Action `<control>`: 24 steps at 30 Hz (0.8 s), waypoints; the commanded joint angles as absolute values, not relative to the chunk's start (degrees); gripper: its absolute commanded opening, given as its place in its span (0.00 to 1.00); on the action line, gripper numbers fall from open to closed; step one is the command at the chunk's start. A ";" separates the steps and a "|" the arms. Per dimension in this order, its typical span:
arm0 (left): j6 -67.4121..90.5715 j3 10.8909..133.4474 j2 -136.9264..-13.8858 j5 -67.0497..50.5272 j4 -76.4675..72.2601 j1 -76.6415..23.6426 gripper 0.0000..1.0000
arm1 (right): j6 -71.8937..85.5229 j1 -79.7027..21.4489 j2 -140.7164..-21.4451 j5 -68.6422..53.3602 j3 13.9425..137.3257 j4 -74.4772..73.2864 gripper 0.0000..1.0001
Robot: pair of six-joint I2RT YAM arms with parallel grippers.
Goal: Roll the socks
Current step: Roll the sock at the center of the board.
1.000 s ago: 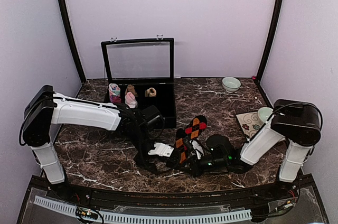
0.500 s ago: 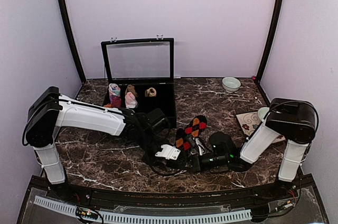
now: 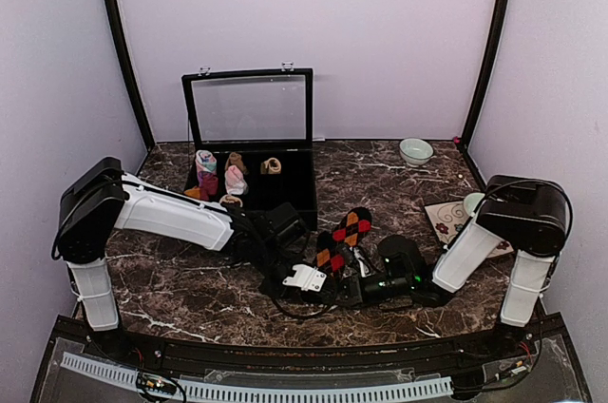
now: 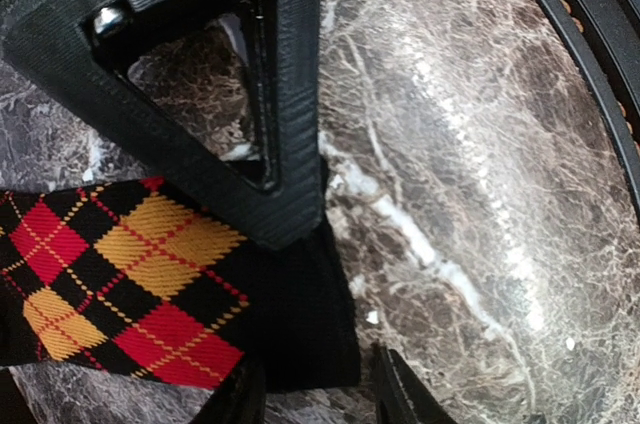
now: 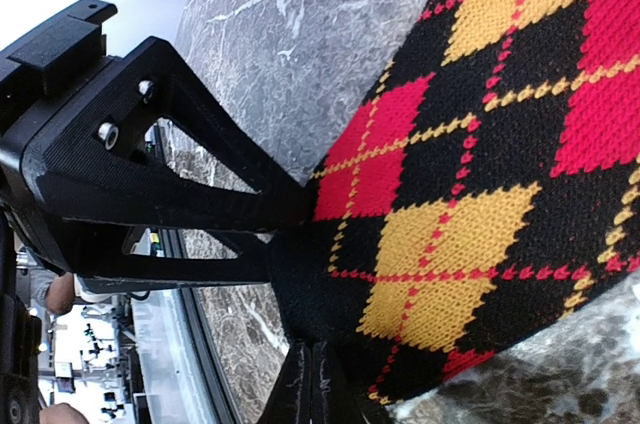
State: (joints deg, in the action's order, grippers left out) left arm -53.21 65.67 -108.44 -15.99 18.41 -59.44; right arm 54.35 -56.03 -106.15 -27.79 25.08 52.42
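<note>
Argyle sock [image 3: 347, 230], black with red and orange diamonds, lies flat on the marble table [image 3: 180, 279] just in front of the open black case [image 3: 309, 196]. It runs on a slant, with its far end near the case and its plain black end toward the arm bases. Both arms reach in low and meet at that black end.

On my left wrist feed, the left gripper [image 4: 318, 392] has its fingertips [image 4: 395, 394] apart, with the edge of the black end between them. One tip overlaps the fabric and the other stands just beside it.

On the right wrist feed, the right gripper [image 5: 312, 384] has its fingers pressed together, their tip resting against the same black end. I cannot tell whether any fabric is caught between them.

Small sock rolls [image 3: 233, 175] sit in the case's left compartments.
</note>
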 commanded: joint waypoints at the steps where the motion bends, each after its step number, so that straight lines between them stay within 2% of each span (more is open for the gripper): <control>1: -53.64 64.21 -109.73 -13.17 16.63 -59.77 0.37 | 57.51 -55.42 -107.49 -30.09 24.78 55.45 0.00; 2: -53.78 64.19 -109.77 -13.23 16.73 -59.77 0.37 | 58.09 -55.30 -107.49 -30.28 24.61 56.20 0.00; 4: -54.02 64.24 -109.90 -13.27 16.84 -59.77 0.29 | 59.01 -55.01 -107.49 -30.56 24.24 57.79 0.00; 8: -53.99 64.76 -110.66 -12.95 18.10 -59.77 0.00 | 58.99 -54.78 -106.68 -29.88 24.16 57.74 0.00; 11: -53.68 64.99 -110.98 -13.00 19.13 -59.77 0.00 | 58.38 -54.80 -106.36 -29.44 24.36 56.50 0.00; 14: -53.74 65.28 -111.19 -13.31 20.61 -59.77 0.00 | 57.93 -54.76 -106.36 -29.44 24.45 55.69 0.05; 18: -53.21 67.03 -112.02 -15.53 24.93 -59.30 0.00 | 53.04 -54.76 -102.46 -26.73 22.45 54.70 0.16; 19: -53.06 67.63 -112.24 -16.62 26.17 -58.98 0.00 | 50.68 -54.82 -100.42 -24.40 21.30 54.07 0.23; 22: -52.41 69.88 -113.15 -19.88 30.67 -57.84 0.00 | 45.57 -55.46 -92.32 -17.90 16.94 53.74 0.35; 24: -51.96 71.88 -114.06 -22.76 33.88 -57.02 0.00 | 40.47 -56.58 -84.86 -13.40 15.96 49.10 0.39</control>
